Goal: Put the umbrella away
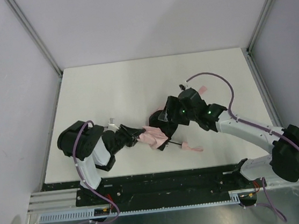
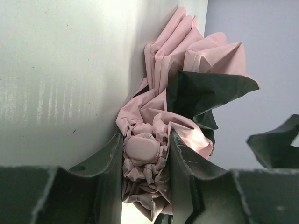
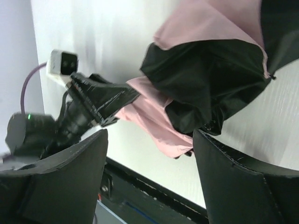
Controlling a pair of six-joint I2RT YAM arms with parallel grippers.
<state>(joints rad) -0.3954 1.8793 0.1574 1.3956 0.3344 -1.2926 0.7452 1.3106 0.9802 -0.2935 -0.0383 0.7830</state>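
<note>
The step in hand is judged to be the gathering of the loose canopy, so that the umbrella (image 1: 153, 137) can be folded tight. For this to be done well, one end should be anchored by the left claw (image 2: 145, 147), which is closed on the bunched pink fabric, with a round pink cap (image 2: 141, 149) pinched between its fingers (image 2: 180, 154). The right claw (image 3: 149, 154), whose jaws stand wide open, should be brought squarely over the flared folds, pink and black cloth taken in together and no rib caught crosswise. A hasty squeeze could bend a rib or drag the cloth out of the left grip.

From the left claw, the umbrella is held right in the grip and spreads away ahead of the fingertips, over the white worktop (image 1: 136, 86). From the right claw, the flared canopy lies ahead of and between the fingers, nearer one of them. Whether it is touched cannot be told. The pink strap end (image 1: 192, 148) lies on the worktop behind the right claw, towards the arm bases.
</note>
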